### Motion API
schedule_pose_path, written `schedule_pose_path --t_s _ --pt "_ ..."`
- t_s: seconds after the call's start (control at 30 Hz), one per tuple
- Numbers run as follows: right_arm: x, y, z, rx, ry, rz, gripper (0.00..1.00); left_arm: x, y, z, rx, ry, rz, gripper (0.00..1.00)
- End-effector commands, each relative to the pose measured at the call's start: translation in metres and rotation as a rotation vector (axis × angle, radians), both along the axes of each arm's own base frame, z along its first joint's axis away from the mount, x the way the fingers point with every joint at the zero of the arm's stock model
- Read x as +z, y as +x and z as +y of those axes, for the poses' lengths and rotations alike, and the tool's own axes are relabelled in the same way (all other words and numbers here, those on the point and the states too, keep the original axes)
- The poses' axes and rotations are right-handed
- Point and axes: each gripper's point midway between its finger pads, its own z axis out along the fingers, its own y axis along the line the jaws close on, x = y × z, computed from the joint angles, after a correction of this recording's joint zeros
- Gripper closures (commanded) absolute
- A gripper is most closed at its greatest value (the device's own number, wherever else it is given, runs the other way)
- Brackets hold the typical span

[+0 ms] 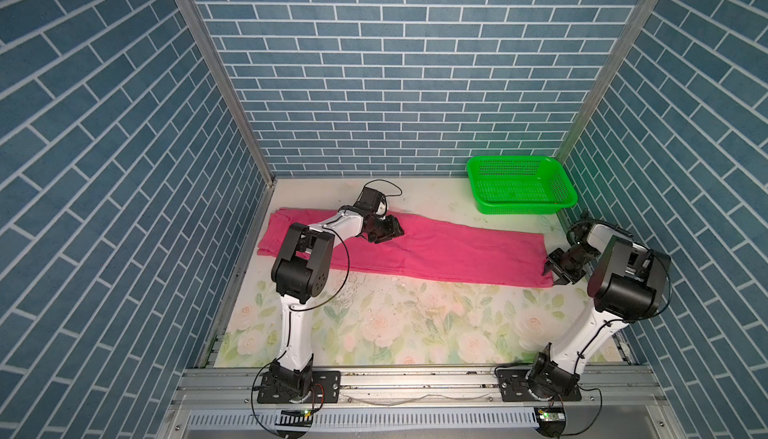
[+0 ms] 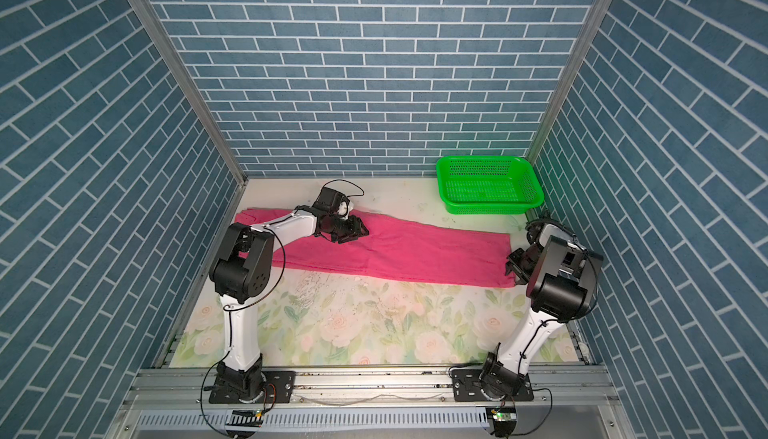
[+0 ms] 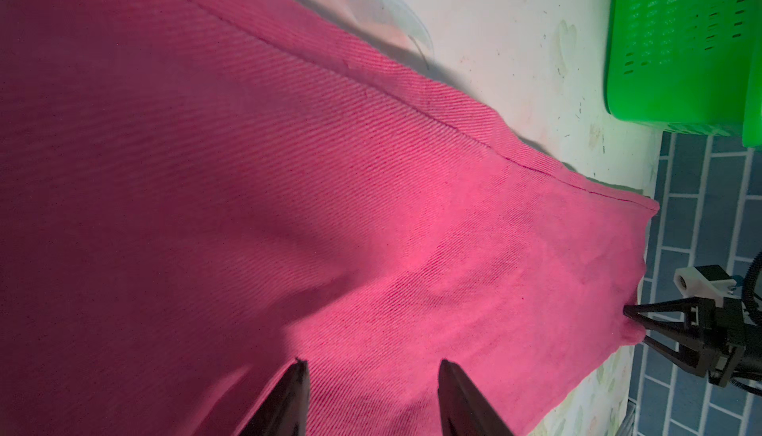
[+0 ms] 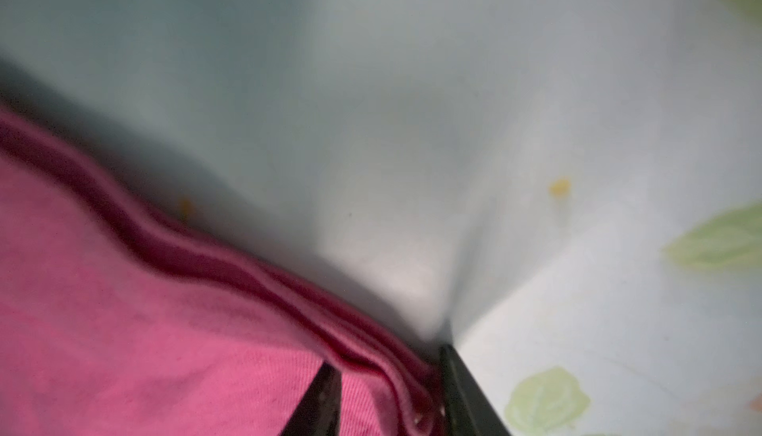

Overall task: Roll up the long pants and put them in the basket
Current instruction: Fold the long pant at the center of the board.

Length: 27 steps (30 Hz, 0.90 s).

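1. Enclosure. Blue brick-pattern walls close the cell on three sides.

2. Table. It carries a pale floral cover and is seen whole in both top views.

3. The long pants. They lie flat and unrolled across the far half of the table. The wider end is toward the left wall and the leg ends are toward the right wall. In a top view the cloth forms one long strip. The right wrist view shows several stacked layers at the leg-end edge.

4. Green basket. It stands in the far right corner, apart from the pants and with nothing inside it.

5. Left arm. It reaches over the wider end of the pants.

6. Right arm. It is bent low at the leg ends.

7. Left gripper. It is over the upper leg area. Its wrist view shows the jaws parted at medium width with nothing between them. Contact with the cloth cannot be told.

8. Right gripper. It is at the near corner of the leg ends. Its wrist view shows one finger over the cloth and one on the table side, with the layered edge between them. The gap is narrow. Whether the jaws actually pinch the cloth cannot be told. The left wrist view shows the same corner between the tips.
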Motion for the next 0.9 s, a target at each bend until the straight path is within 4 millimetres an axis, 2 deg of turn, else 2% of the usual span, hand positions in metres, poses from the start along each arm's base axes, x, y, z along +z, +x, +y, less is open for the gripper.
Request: schedule_pose_path --t_s 0.0,0.1,0.2,0.3,0.4,0.47,0.53,0.6,0.67,0.73,0.77,0.87 --pt "-0.027 -0.021 0.015 0.019 0.014 0.154 0.64 0.009 0.001 0.005 -0.002 0.019 -0.019 0.46" --pt "-0.027 -0.013 0.023 0.011 0.037 0.141 0.69 0.016 0.007 0.021 0.032 0.085 -0.052 0.46" --pt "-0.026 -0.010 0.026 -0.006 0.037 0.143 1.00 0.038 0.020 0.054 0.135 0.142 -0.119 0.49" --pt "-0.017 -0.008 0.023 -0.014 0.021 0.136 1.00 0.075 0.039 0.098 0.281 0.176 -0.200 0.49" --pt "0.005 -0.008 0.007 -0.006 -0.069 0.141 1.00 0.130 0.053 0.156 0.470 0.269 -0.308 0.47" --pt "0.024 -0.011 -0.007 -0.015 -0.143 0.152 1.00 0.157 0.054 0.188 0.565 0.317 -0.360 0.47" --pt "0.047 -0.012 -0.022 -0.043 -0.223 0.136 1.00 0.172 0.048 0.215 0.638 0.392 -0.389 0.47" --pt "0.073 -0.003 -0.029 -0.063 -0.267 0.071 1.00 0.176 0.040 0.238 0.679 0.455 -0.389 0.47" --pt "0.096 0.016 -0.020 -0.065 -0.234 -0.025 1.00 0.168 0.033 0.253 0.693 0.479 -0.358 0.47" --pt "0.118 0.042 0.002 -0.032 -0.173 -0.113 1.00 0.157 0.026 0.263 0.702 0.494 -0.321 0.47" --pt "0.130 0.057 0.019 0.007 -0.134 -0.158 1.00 0.148 0.022 0.266 0.700 0.497 -0.300 0.47" --pt "0.164 0.091 0.071 0.132 -0.060 -0.246 1.00 0.125 0.014 0.262 0.679 0.481 -0.257 0.47"
